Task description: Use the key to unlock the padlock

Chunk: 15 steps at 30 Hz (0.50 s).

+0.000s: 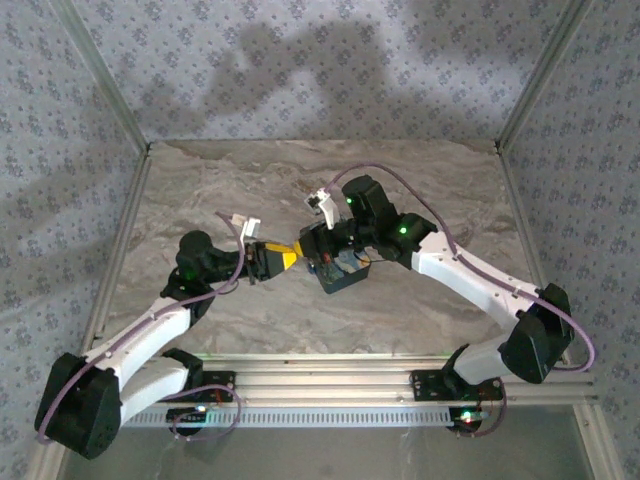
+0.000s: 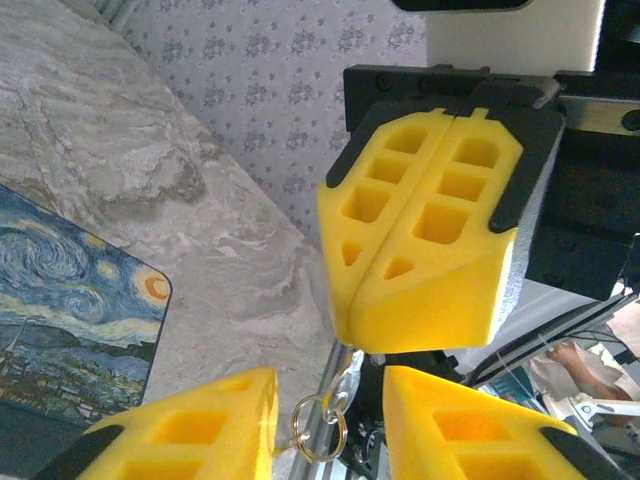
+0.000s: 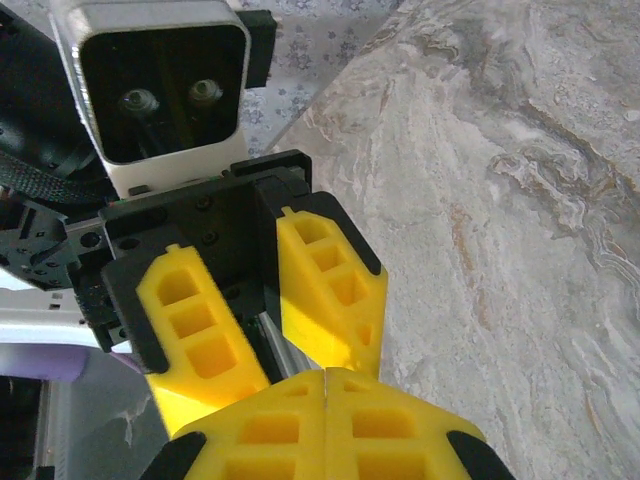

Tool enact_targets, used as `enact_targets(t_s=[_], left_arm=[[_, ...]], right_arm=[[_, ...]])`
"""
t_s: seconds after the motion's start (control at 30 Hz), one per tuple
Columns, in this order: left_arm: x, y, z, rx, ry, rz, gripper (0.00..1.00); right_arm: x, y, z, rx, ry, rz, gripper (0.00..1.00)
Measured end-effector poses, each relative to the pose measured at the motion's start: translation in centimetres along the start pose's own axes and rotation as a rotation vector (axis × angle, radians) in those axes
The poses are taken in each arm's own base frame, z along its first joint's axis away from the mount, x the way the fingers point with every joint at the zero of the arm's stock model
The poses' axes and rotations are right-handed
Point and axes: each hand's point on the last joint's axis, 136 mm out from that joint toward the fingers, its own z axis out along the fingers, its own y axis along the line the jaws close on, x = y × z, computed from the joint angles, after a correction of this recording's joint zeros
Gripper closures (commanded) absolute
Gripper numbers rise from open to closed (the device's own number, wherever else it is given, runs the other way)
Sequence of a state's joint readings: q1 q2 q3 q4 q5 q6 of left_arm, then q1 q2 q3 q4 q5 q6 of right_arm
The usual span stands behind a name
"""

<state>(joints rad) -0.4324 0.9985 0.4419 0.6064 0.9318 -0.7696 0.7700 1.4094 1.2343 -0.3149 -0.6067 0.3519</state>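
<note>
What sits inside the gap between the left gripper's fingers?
A metal ring hangs there, on a thin silver shaft rising toward the shut right gripper. The shaft's top is covered by those yellow fingers, so whether they pinch it is hidden.

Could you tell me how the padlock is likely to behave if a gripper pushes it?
The padlock is up in the air between the grippers, so it will probably swing or tip. It looks a small metal thing, likely stiff and fairly light.
</note>
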Motion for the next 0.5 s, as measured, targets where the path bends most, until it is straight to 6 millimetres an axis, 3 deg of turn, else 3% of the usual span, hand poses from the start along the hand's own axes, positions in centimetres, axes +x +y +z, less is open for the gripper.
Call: enact_targets(t_s=[0.1,0.27,0.47,0.5], left_arm=[[0.01,0.03,0.02,0.001,0.000,-0.002,0.77],[0.06,-0.24,0.03,0.015,0.005,0.003,1.00],[0.03,-0.27,0.02,0.017,0.003,0.004,1.00],[0.04,-0.25,0.01,0.016,0.003,0.003,1.00]], right_arm=[[-0.20,0.12,-0.05,-0.004,-0.009,-0.004,1.00],[-0.19,-0.12,-0.05,-0.001,-0.014,0.004,1.00],[-0.21,-0.17,-0.11,-0.001,-0.017,0.015,1.00],[-0.19,-0.23,-0.10,0.002,-0.018,0.018,0.91]])
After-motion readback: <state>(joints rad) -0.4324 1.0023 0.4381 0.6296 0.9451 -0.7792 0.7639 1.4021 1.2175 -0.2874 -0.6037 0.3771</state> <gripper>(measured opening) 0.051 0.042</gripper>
